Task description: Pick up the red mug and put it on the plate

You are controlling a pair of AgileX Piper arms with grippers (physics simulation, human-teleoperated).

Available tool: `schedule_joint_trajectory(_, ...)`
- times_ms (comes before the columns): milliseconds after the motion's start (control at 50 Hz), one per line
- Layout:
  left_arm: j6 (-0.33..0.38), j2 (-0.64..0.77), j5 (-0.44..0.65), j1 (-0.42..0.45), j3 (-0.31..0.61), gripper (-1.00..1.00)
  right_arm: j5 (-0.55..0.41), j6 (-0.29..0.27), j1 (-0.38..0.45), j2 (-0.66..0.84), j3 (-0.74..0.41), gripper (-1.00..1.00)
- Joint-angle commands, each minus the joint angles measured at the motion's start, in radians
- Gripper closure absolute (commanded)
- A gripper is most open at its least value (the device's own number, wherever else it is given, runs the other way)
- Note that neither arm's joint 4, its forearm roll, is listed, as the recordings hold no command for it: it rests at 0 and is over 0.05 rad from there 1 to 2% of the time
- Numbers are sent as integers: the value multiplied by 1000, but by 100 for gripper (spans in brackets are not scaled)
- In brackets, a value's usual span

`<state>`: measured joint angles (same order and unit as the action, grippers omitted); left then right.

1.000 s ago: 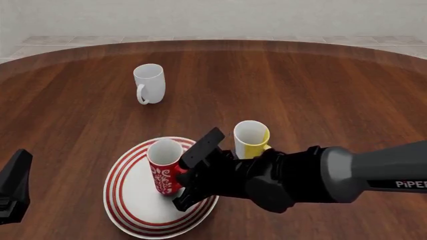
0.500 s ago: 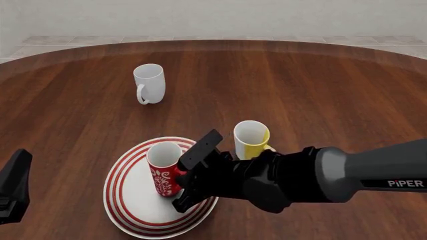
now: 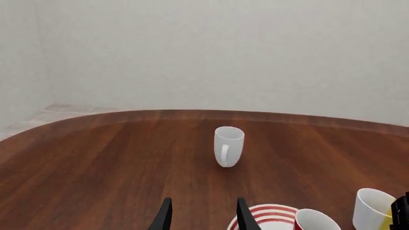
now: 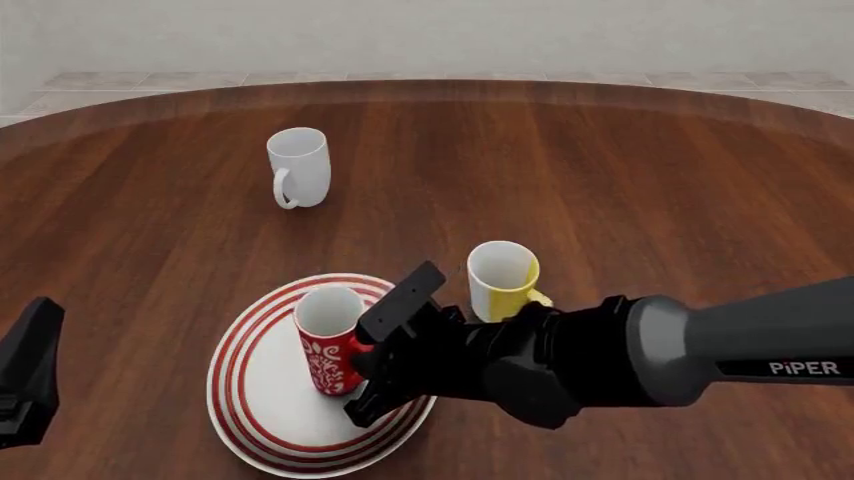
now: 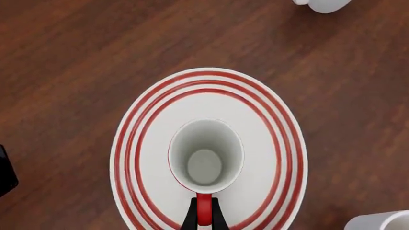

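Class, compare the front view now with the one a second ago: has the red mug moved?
No. The red mug stands upright at the same spot on the plate, equally far from the yellow-and-white mug. The right gripper still clasps its handle.

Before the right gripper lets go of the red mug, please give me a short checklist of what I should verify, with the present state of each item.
1. Red mug is over the plate, near its middle: ok.
2. Mug is upright, opening up: ok.
3. Mug base rests on the plate: cannot tell; the contact is hidden in both views.
4. Right gripper is shut on the mug handle: ok.
5. Yellow-and-white mug stands apart from the plate, just beyond the right arm: ok.
6. Left gripper is open, away from the mug: ok.
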<state>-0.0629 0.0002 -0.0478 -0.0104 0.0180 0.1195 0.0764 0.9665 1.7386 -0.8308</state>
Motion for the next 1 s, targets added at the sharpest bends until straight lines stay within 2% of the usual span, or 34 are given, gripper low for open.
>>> schedule_joint_trajectory(20, 0, 0, 2, 1, 4, -100, 5, 9, 3, 2, -1, 100)
schedule_joint_trajectory(380, 1, 0, 6, 2, 11, -100, 10, 28, 16, 13, 0, 100)
schedule_joint_trajectory(400, 1, 0, 4, 1, 10, -100, 11, 31, 11, 12, 1, -100)
schedule_joint_trajectory(840, 3, 0, -1, 4, 10, -100, -1, 44, 9, -3, 2, -100)
schedule_joint_trajectory(1000, 6, 0, -1, 4, 12, -100, -20, 67, 16, -45, 8, -100)
